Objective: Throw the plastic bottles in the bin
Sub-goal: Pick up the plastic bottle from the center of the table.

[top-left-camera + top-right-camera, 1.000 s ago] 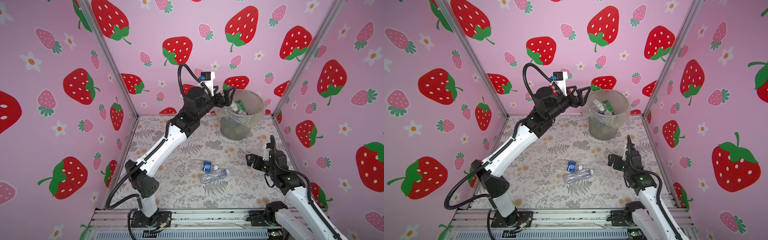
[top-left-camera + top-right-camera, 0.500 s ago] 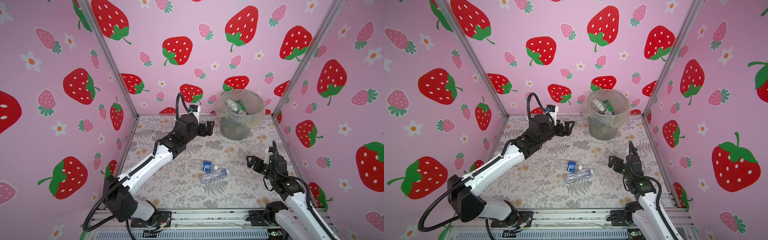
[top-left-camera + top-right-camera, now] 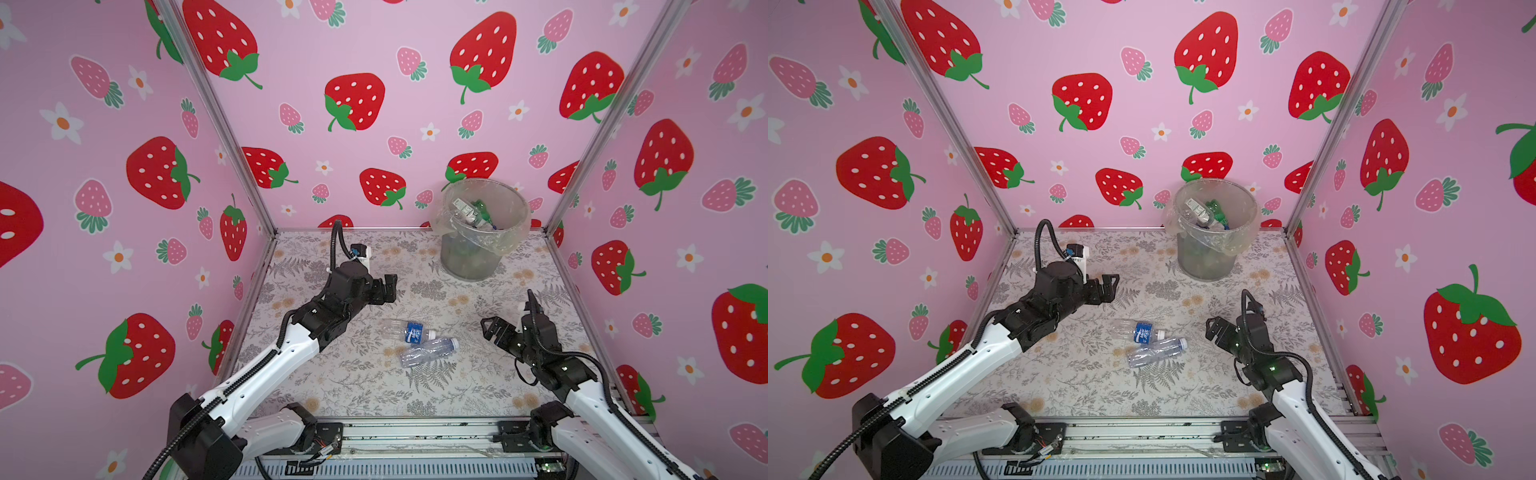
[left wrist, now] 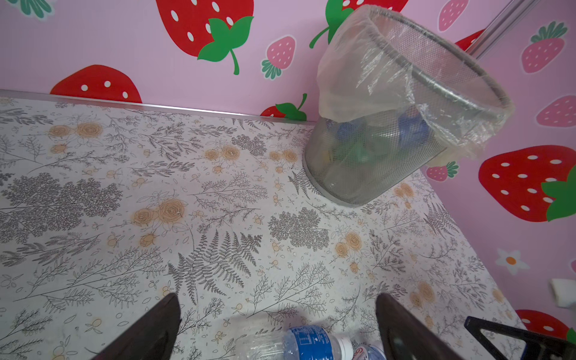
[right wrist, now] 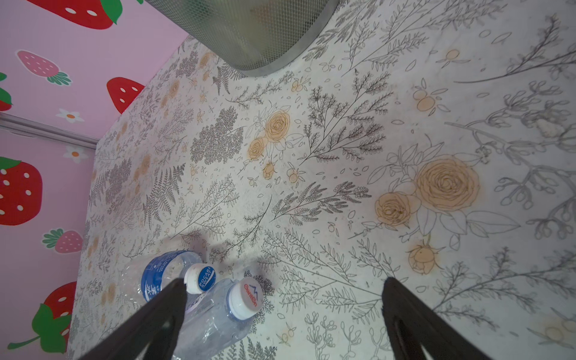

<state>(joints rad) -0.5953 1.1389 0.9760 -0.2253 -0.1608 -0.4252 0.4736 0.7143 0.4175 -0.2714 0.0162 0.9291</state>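
Two plastic bottles lie side by side mid-table in both top views: one with a blue label and a plain clear one. The bin, grey mesh with a clear liner, stands at the back right and holds several bottles. My left gripper hangs open and empty just behind and left of the blue-label bottle. My right gripper is open and empty to the right of the bottles, facing their caps.
Pink strawberry walls close in the table on three sides, with metal posts at the back corners. A metal rail runs along the front edge between the two arm bases. The floral table surface is bare around the bottles.
My left arm has come down from the bin's rim and pulled back toward the front left, ending high over the table near the bottles. The right arm has barely shifted.
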